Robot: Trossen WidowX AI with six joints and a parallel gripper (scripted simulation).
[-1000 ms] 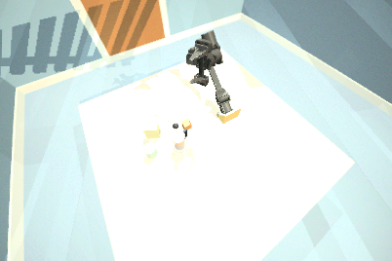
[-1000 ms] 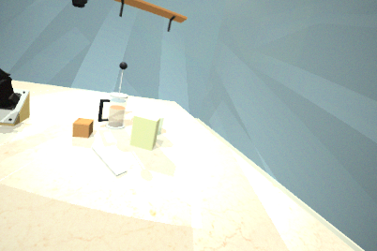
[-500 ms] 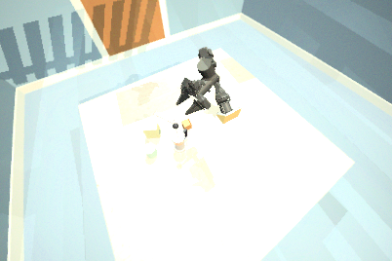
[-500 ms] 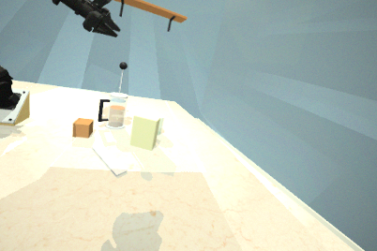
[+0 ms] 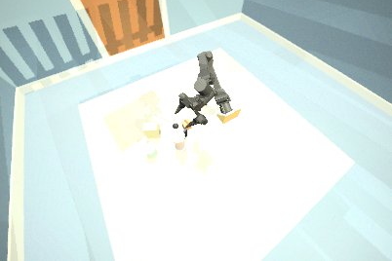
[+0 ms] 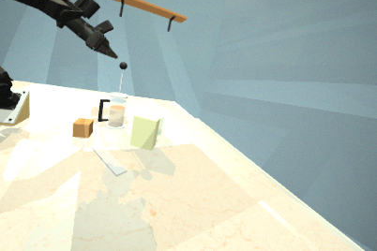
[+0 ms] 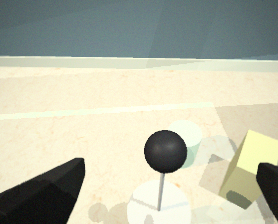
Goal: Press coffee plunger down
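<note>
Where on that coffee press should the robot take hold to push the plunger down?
Best the round black knob atop the thin upright rod, coming straight down from above. The rod stands vertical over the glass press, so a top-down push should not tip it. The open tool hangs just above and beside the knob, empty.

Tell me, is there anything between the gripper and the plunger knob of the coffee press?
Nothing visible. The open gripper hangs just above and beside the black plunger knob, with only air between them. The orange block and green box stand lower, beside the press.
</note>
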